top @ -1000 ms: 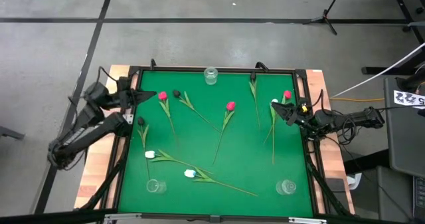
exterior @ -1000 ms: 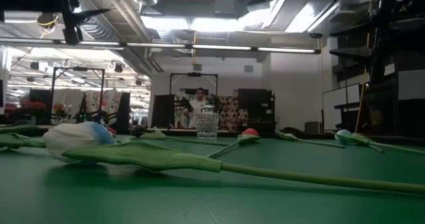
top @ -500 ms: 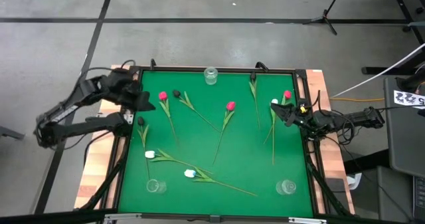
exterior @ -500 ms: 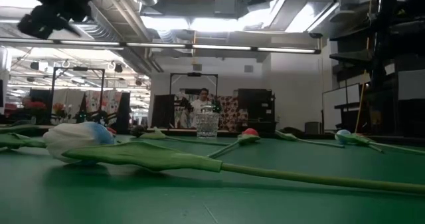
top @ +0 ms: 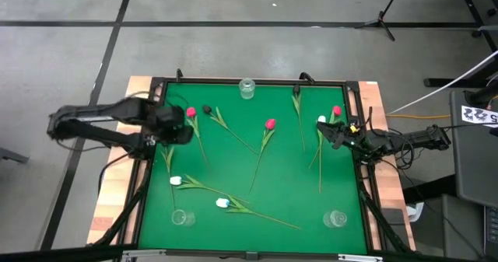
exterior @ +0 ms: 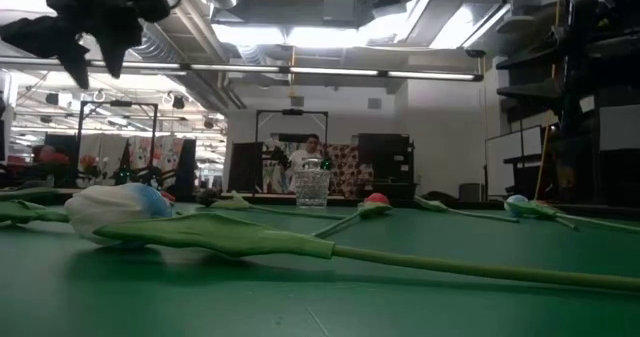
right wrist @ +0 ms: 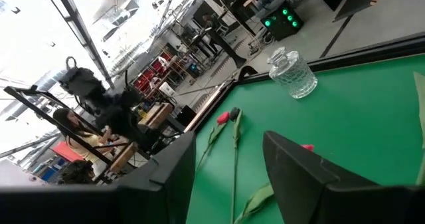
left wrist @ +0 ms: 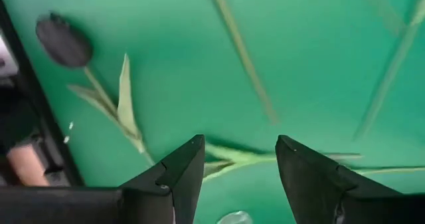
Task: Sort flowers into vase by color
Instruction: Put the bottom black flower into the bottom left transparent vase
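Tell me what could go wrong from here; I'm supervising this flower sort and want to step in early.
The left gripper, open and empty above the table's left edge, hovers by a near-black tulip lying close to the black frame; coming down, a finger could catch that frame. Near the front, two white tulips lie with stems crossing, so lifting one may drag the other. The small glass vases look light and easily tipped. The right gripper waits at the right edge.

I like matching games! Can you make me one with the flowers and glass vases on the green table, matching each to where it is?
Things:
1. dark tulip
2. white tulip
3. middle pink tulip
4. far vase

Places:
A. centre of the table
B. middle of the far edge
C. next to the left tool
D. near edge, between two vases

Pairs: 1-C, 2-D, 3-A, 4-B
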Controlling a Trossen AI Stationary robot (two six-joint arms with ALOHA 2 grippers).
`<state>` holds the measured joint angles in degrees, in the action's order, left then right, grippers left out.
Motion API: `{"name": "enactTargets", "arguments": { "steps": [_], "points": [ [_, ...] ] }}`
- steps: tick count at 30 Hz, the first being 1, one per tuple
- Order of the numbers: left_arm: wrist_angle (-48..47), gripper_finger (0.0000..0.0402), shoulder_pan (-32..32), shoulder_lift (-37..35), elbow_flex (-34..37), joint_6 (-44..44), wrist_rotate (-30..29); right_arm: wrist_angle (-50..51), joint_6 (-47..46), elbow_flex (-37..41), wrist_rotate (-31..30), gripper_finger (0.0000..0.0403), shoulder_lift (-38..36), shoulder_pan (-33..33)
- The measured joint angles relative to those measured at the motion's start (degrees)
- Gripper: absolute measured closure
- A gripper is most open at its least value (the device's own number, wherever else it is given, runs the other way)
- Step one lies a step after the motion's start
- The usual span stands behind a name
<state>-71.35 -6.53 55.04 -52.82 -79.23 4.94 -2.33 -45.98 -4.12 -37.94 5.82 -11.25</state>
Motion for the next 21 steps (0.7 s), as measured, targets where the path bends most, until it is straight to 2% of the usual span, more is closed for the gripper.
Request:
{"name": "enactTargets", "arguments": {
  "steps": [11, 17, 21],
  "points": [
    [-2.33, 0.0219, 18.05, 12.45, 0.06, -13.47, -3.92, -0.08, -0.02, 0.0, 0.01, 0.0226, 0.0, 0.0],
    [-2.07, 0.0219, 26.31, 12.97, 4.09, -24.61, -3.9, 0.58, -0.02, 0.0, 0.01, 0.0226, 0.0, 0.02],
    [2.62, 0.0219, 30.79, 11.87, 7.97, -34.42, -3.74, 1.58, -0.04, 0.0, 0.31, 0.0226, 0.0, 0.01]
  ]
}}
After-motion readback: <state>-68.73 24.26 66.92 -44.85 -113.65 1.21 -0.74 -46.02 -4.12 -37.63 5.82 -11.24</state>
